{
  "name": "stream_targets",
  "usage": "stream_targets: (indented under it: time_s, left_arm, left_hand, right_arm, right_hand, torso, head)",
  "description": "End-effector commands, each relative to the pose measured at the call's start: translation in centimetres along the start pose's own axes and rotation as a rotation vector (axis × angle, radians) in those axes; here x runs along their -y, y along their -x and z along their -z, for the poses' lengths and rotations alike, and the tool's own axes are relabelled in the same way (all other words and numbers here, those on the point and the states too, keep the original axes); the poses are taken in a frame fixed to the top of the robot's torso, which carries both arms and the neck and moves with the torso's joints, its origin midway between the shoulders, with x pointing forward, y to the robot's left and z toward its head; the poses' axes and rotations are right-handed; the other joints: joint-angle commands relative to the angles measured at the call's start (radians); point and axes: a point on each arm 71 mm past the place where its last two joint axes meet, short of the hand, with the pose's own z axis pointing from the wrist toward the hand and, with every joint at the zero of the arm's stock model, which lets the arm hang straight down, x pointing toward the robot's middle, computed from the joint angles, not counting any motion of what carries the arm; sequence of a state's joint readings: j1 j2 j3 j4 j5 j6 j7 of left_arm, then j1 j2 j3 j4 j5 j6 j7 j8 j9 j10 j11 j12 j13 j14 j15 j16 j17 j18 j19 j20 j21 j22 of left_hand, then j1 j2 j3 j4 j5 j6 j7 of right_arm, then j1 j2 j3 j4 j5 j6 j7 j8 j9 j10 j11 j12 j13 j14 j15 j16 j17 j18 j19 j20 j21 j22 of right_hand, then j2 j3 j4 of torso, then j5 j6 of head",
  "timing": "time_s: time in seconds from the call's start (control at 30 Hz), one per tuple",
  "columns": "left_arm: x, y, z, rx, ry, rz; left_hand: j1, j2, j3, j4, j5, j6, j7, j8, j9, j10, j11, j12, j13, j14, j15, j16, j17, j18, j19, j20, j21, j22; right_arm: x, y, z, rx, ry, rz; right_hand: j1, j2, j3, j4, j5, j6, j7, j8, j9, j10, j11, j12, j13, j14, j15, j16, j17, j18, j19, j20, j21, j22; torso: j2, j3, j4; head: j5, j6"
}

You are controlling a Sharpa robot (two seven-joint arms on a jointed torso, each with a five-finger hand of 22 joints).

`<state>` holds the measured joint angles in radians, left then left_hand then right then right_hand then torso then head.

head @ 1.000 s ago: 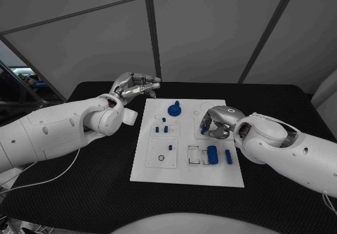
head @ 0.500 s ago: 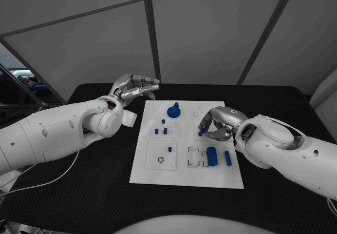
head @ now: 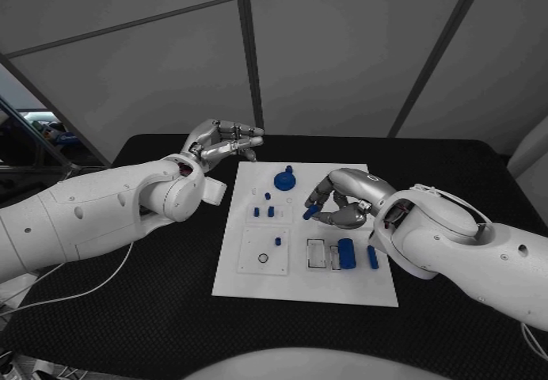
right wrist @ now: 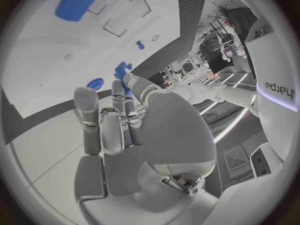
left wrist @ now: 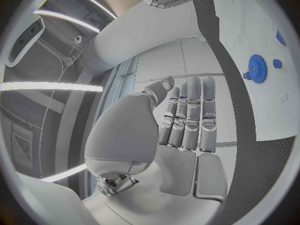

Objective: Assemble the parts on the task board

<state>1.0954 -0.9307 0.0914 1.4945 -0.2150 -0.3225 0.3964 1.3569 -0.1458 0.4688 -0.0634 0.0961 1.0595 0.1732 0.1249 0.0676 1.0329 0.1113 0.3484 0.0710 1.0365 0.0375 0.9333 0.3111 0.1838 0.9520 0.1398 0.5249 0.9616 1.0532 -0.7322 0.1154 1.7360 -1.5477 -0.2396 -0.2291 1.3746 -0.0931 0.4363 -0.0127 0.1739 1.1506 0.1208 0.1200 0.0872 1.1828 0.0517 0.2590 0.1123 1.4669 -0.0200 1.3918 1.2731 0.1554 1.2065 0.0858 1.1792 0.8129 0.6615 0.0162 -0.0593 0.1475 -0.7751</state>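
Note:
The white task board [head: 299, 281] lies in the middle of the black table. My right hand [head: 337, 202] hovers over its middle and pinches a small blue part [head: 310, 211] between thumb and fingers; the right wrist view shows that part [right wrist: 123, 73] at the fingertips. My left hand [head: 222, 142] is raised beyond the board's back left corner, fingers stretched out side by side [left wrist: 187, 120], holding nothing. On the board are a blue gear [head: 283, 179], small blue pegs [head: 264, 210], a blue cylinder [head: 345, 253] and a blue bar [head: 371, 256].
A rectangular slot [head: 315, 252] and an oval hole [head: 263, 257] sit open in the board's front half. Black table [head: 137, 301] surrounds the board on all sides. A white cable [head: 80, 289] runs across the table at the left.
My right hand has moved left across the board with the small blue part, from the right side toward the middle. The left hand has stayed raised in place.

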Motion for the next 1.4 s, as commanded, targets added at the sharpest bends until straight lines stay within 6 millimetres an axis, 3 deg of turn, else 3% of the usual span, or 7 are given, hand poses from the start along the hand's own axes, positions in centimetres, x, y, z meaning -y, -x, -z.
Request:
stream_targets:
  time_s: [0.03,0.23,0.33,0.53,0.77,1.0,1.4]
  left_arm:
    - [0.1,-0.3,-0.1,-0.012,-0.005,0.007]
    - [0.0,-0.6,-0.3,-0.017,-0.005,0.011]
    - [0.0,-0.8,-0.5,-0.020,-0.004,0.013]
    - [0.0,-1.0,-0.6,-0.025,-0.004,0.016]
    - [-0.1,-1.2,-0.7,-0.028,-0.003,0.017]
    - [-0.1,-1.2,-0.7,-0.030,-0.004,0.018]
    - [-0.1,-1.2,-0.8,-0.031,-0.004,0.019]
  left_hand:
    - [0.001,0.012,-0.006,-0.001,-0.002,-0.008,0.000,-0.004,-0.001,-0.007,0.003,0.004,-0.001,0.000,0.005,-0.007,-0.001,-0.002,0.004,0.004,-0.003,-0.001]
    - [0.001,0.012,-0.006,-0.001,-0.002,-0.008,0.000,-0.004,-0.001,-0.007,0.003,0.005,-0.001,0.000,0.005,-0.007,-0.001,-0.002,0.004,0.004,-0.004,-0.001]
    - [0.002,0.012,-0.006,-0.002,-0.002,-0.008,0.000,-0.003,-0.001,-0.007,0.003,0.005,-0.001,0.000,0.005,-0.007,-0.001,-0.002,0.004,0.004,-0.004,-0.001]
    - [0.002,0.012,-0.006,-0.002,-0.002,-0.008,0.000,-0.003,-0.001,-0.007,0.003,0.005,-0.001,0.000,0.005,-0.007,-0.001,-0.002,0.004,0.004,-0.004,-0.001]
    - [0.002,0.012,-0.006,-0.002,-0.002,-0.008,0.000,-0.003,-0.001,-0.007,0.003,0.005,-0.001,0.000,0.005,-0.007,-0.001,-0.002,0.004,0.004,-0.004,-0.001]
    - [0.002,0.013,-0.007,-0.001,-0.002,-0.008,0.000,-0.003,-0.001,-0.008,0.003,0.006,-0.001,0.000,0.005,-0.007,-0.002,-0.002,0.004,0.004,-0.005,-0.002]
    - [0.002,0.013,-0.007,-0.001,-0.002,-0.008,0.000,-0.003,-0.001,-0.008,0.003,0.006,-0.001,0.000,0.005,-0.007,-0.002,-0.002,0.004,0.004,-0.005,-0.002]
  right_arm:
    - [-1.9,0.0,-0.6,0.037,0.061,-0.026]
    - [-3.8,-1.3,-1.8,0.021,0.112,-0.027]
    - [-4.3,-2.5,-2.1,-0.006,0.127,-0.024]
    - [-4.7,-4.8,-2.5,-0.059,0.141,-0.009]
    - [-4.9,-6.6,-2.6,-0.114,0.147,0.016]
    - [-5.0,-7.7,-2.7,-0.143,0.149,0.041]
    - [-5.2,-8.4,-2.8,-0.153,0.156,0.046]
  right_hand:
    - [-0.006,0.001,-0.004,0.004,0.005,0.006,0.001,0.002,0.013,0.006,0.002,0.001,0.001,0.046,-0.003,0.007,0.002,-0.018,0.002,-0.003,0.006,0.002]
    - [-0.006,0.002,-0.004,0.004,0.006,0.006,0.001,0.003,0.013,0.006,0.002,0.001,0.001,0.046,-0.003,0.006,0.001,-0.018,0.002,-0.003,0.006,0.002]
    - [-0.006,0.002,-0.004,0.004,0.007,0.006,0.001,0.002,0.013,0.006,0.002,0.001,0.001,0.046,-0.003,0.007,0.001,-0.017,0.001,-0.003,0.006,0.001]
    - [-0.006,0.002,-0.004,0.004,0.008,0.006,0.001,0.002,0.013,0.006,0.002,0.000,0.001,0.046,-0.003,0.007,0.002,-0.017,0.001,-0.003,0.005,0.000]
    - [-0.006,0.003,-0.004,0.004,0.008,0.005,0.001,0.002,0.013,0.005,0.002,0.000,0.001,0.046,-0.003,0.008,0.003,-0.017,0.000,-0.003,0.005,-0.001]
    - [-0.005,0.003,-0.004,0.004,0.009,0.005,0.001,0.002,0.013,0.005,0.002,0.000,0.001,0.046,-0.003,0.007,0.002,-0.017,0.000,-0.003,0.004,-0.002]
    - [-0.005,0.003,-0.004,0.003,0.010,0.005,0.001,0.001,0.013,0.004,0.002,-0.001,0.002,0.046,-0.003,0.008,0.003,-0.017,0.001,-0.003,0.005,0.000]
  torso:
    - [0.001,-0.0011,0.0020]
    - [0.000,-0.0023,0.0023]
    - [0.001,-0.0011,0.0003]
    - [0.001,-0.0006,-0.0017]
    - [0.001,0.0000,0.0011]
    - [0.000,-0.0004,-0.0007]
    - [0.001,-0.0005,-0.0002]
  head:
    - [0.008,-0.008]
    - [0.017,-0.011]
    - [0.022,-0.013]
    - [0.029,-0.018]
    - [0.035,-0.025]
    - [0.045,-0.035]
    - [0.046,-0.035]
